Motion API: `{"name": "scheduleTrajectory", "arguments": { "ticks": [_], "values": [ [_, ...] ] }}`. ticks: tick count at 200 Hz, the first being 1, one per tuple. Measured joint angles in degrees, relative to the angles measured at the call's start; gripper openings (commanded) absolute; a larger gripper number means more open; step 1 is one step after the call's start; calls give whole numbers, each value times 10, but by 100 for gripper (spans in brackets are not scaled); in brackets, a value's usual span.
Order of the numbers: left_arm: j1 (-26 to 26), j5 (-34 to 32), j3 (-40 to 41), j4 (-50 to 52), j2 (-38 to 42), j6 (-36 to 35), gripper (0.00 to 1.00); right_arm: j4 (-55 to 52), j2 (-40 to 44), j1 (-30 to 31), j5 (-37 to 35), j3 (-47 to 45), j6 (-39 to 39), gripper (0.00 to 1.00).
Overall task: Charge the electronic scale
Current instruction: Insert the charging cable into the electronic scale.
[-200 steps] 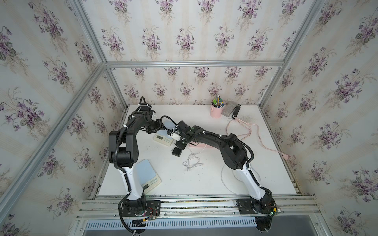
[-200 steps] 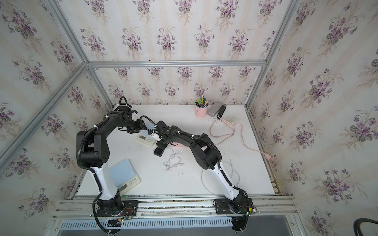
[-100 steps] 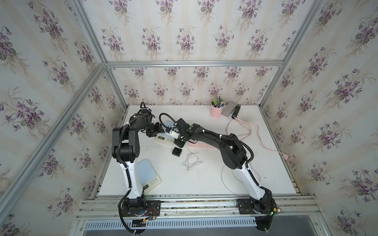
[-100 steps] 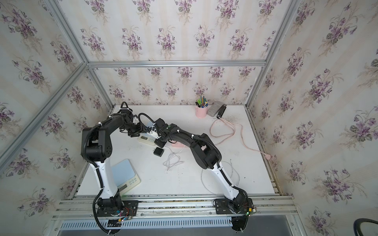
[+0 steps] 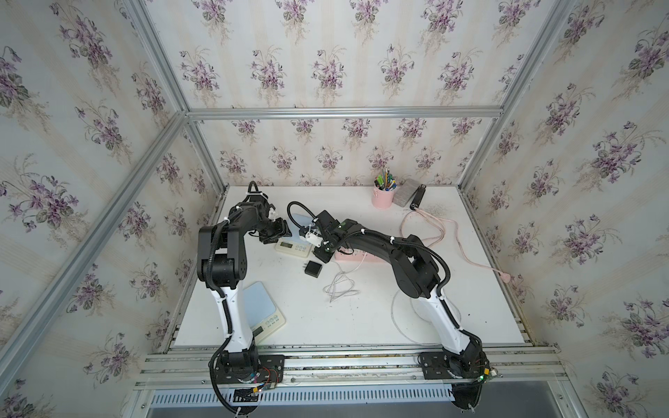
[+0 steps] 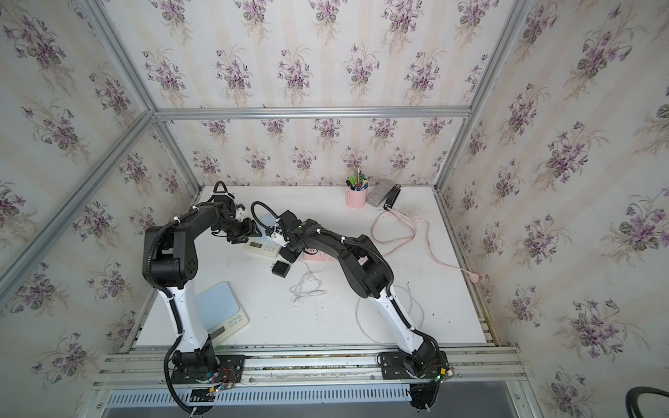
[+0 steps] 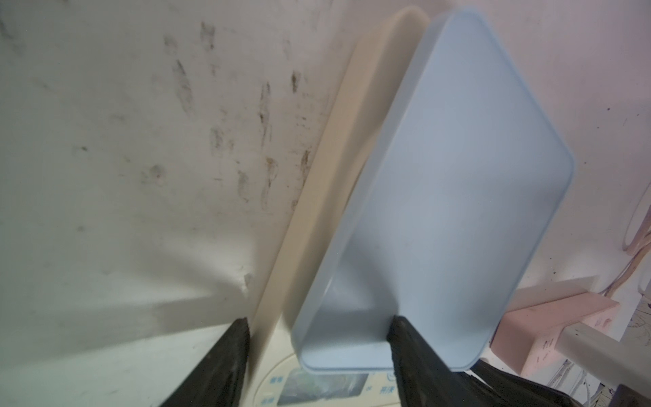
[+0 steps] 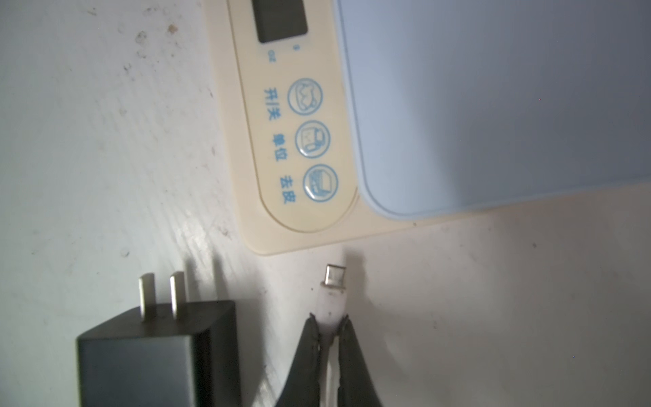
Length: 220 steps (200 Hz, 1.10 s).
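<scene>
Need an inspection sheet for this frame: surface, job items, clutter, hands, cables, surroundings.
Surface: white table, scuffed and smudged.
Job's things: scale at back between the arms; charger on table, prongs bare, unplugged; power strip beside it, partly under right arm.
Clutter: second scale by left arm's base; pen cup, grey block, stapler at back.
Hands: left hand open, astride scale's edge; right hand shut on plug, tip just short of scale's side.
Cables: white cable loosely coiled mid-table; pink cord trailing to right edge; thin white loop near right arm's base.
Surroundings: floral walls, aluminium frame; nothing else seen.
</scene>
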State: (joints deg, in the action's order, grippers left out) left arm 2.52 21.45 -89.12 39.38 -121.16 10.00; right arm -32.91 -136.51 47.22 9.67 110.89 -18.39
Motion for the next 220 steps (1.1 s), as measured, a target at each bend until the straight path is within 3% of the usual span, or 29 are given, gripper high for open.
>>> {"name": "scheduleTrajectory", "arguments": {
  "ticks": [220],
  "values": [
    [0, 15, 9, -2, 1, -9, 64, -10, -2, 0, 2, 17, -6, 0]
  ]
}}
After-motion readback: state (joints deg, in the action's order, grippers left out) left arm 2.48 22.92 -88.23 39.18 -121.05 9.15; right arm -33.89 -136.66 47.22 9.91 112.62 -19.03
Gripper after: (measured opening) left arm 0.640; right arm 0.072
